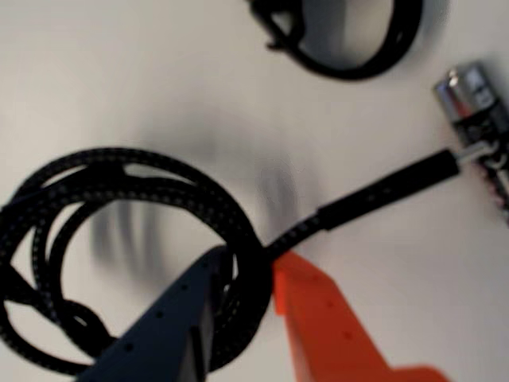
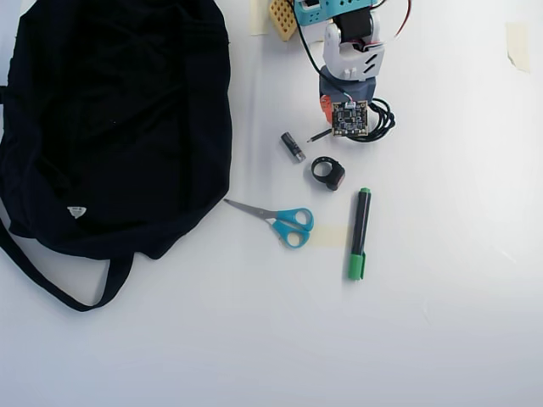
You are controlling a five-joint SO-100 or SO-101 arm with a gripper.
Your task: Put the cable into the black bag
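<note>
Wrist view: cable (image 1: 238,263) between fingers (image 1: 310,310) (coil leftward)

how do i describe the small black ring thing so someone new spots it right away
In the overhead view, start at the big black bag on the left, then look right past the blue-handled scissors. The small black ring lies just above the top of the green marker. It alone is a closed loop with a small black block; the nearby cable sits under the arm.
</note>
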